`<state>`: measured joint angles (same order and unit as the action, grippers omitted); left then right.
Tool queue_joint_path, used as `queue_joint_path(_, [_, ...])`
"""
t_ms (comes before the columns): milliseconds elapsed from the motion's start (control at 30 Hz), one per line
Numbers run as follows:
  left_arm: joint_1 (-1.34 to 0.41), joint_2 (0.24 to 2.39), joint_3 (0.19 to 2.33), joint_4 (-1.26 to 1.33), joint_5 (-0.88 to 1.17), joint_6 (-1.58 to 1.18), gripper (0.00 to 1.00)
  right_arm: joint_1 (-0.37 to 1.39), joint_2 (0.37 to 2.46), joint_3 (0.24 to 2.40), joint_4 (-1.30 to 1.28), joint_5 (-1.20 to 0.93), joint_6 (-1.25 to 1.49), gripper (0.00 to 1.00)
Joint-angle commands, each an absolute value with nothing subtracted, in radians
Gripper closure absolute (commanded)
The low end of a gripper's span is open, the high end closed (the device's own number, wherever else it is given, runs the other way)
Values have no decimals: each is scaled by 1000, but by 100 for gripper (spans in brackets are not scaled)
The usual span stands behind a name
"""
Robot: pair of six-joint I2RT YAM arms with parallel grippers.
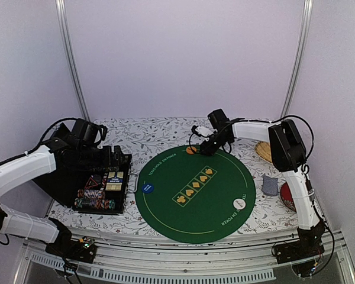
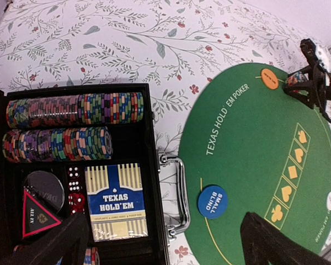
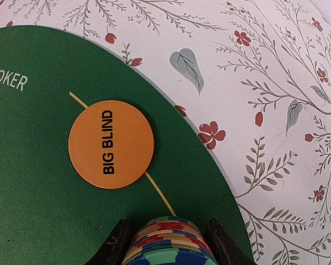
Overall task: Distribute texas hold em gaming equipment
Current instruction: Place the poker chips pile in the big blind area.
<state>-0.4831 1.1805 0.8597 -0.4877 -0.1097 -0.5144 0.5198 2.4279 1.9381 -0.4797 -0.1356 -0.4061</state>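
Chip stack (image 3: 168, 234), striped red, green, blue and tan, clamped in the right end effector (image 3: 166, 249) at the mat's (image 3: 33, 221) 12 o'clock rim, beside the orange "BIG BLIND" disc (image 3: 111, 144). Left end effector (image 2: 165, 243) hangs spread wide above the case (image 2: 153, 143).

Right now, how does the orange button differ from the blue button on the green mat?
The orange button reads BIG BLIND; the blue button reads SMALL BLIND. Orange lies at the far edge of the mat, blue at its left edge. Both are flat round discs lying on it.
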Motion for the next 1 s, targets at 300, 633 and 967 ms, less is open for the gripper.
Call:
queue_joint_path(300, [-474, 1196, 885, -495, -103, -492, 2, 522, 2521, 2000, -564, -89, -427, 83])
queue_joint_path(633, [-474, 1195, 891, -498, -109, -480, 2, 523, 2532, 2000, -546, -76, -443, 64])
queue_joint_path(967, [-474, 1201, 893, -500, -111, -477, 2, 523, 2541, 2000, -550, -67, -455, 51])
